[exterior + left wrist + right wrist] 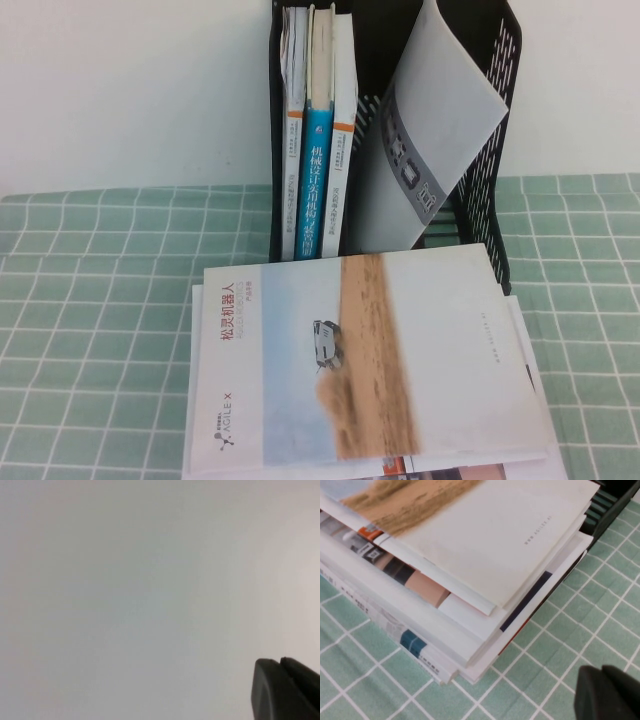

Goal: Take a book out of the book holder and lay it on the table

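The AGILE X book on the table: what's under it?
The book tops a stack of other booklets lying on the table; only their edges and part of a printed cover show. Right gripper is shut beside the stack; left gripper faces blank wall.

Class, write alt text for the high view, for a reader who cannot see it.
A book with a sandy band lies flat atop a stack on the green grid table, before a black holder that holds upright books and a leaning grey booklet. Neither gripper shows.

Bright, even, soft light; faint shadows only; high view slightly hazy, left wrist view a featureless pale blank.
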Available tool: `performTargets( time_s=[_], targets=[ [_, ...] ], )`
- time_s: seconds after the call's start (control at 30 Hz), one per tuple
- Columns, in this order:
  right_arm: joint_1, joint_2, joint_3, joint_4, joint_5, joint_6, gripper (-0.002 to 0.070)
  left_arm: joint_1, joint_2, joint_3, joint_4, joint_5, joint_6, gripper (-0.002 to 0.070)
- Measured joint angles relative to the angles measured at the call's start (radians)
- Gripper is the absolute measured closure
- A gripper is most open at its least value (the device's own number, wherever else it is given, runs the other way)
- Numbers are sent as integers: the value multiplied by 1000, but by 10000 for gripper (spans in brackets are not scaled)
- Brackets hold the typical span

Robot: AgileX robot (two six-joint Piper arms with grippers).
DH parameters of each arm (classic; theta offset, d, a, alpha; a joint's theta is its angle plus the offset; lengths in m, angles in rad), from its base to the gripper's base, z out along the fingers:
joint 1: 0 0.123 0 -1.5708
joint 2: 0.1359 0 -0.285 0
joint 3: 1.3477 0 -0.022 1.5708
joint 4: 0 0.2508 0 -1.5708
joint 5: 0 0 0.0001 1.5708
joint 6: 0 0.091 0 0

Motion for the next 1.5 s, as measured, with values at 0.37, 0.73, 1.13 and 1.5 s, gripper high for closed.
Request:
performTargets(
  time_s=[0.37,0.73,1.13,1.5],
  targets=[
    [0,0,0,8,0,0,678,-1,26,213,-832,93,787,678],
    [0,0,0,8,0,0,678,204,-117,509,-1099,102,1042,678],
    [0,0,0,18,0,0,678,244,-202,626,-1242,340,1173,678],
    [0,0,0,20,0,0,678,244,-202,628,-1245,472,1189,678]
  ],
)
